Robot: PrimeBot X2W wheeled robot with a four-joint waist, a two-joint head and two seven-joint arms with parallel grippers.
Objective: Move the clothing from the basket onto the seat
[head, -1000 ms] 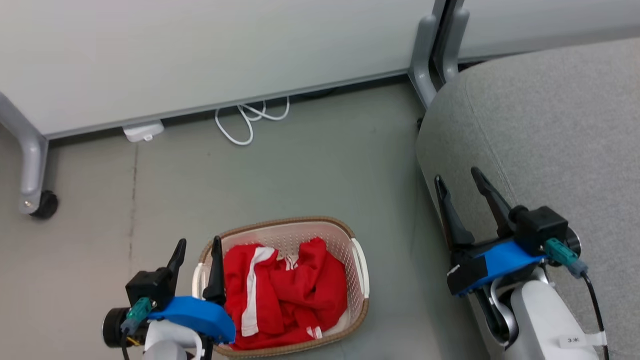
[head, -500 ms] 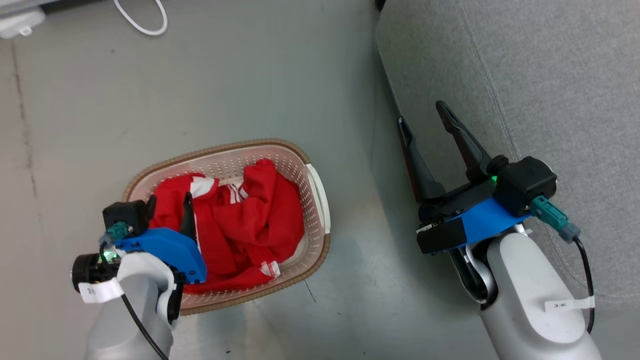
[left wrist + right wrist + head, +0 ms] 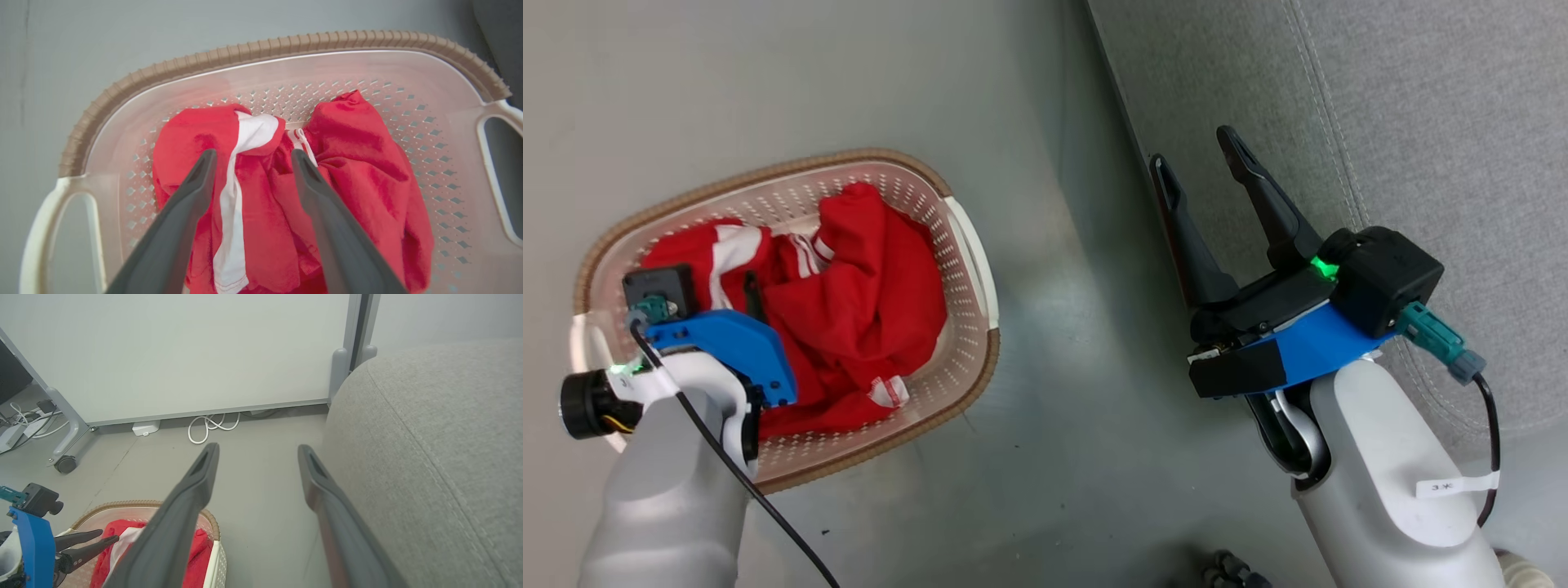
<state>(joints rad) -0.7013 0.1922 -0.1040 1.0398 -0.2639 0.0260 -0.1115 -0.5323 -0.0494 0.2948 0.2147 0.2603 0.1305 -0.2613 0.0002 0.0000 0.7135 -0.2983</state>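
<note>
The cream basket (image 3: 768,167) with its brown rim (image 3: 245,51) stands on the floor and holds the clothing. A striped red garment (image 3: 731,245) (image 3: 229,196) lies at its left. A plain red one (image 3: 866,278) (image 3: 359,139) with a small white tag (image 3: 886,392) lies at its right. My left gripper (image 3: 715,286) (image 3: 252,157) points down into the basket, open, its fingers on either side of the white stripe; whether they touch it I cannot tell. My right gripper (image 3: 1196,153) (image 3: 257,451) is open and empty beside the grey seat (image 3: 1421,122) (image 3: 429,437).
Bare grey floor (image 3: 1045,408) separates basket and seat. In the right wrist view a white panel on a wheeled leg (image 3: 65,463) stands at the back, with a coiled white cable (image 3: 208,428) and a white adapter (image 3: 145,428) under it. A small dark object (image 3: 1233,567) sits at the bottom edge.
The head camera has tilted down, so the panel and cable have left its view. My left gripper has gone from beside the basket's rim to down over the clothing. The right gripper stays open.
</note>
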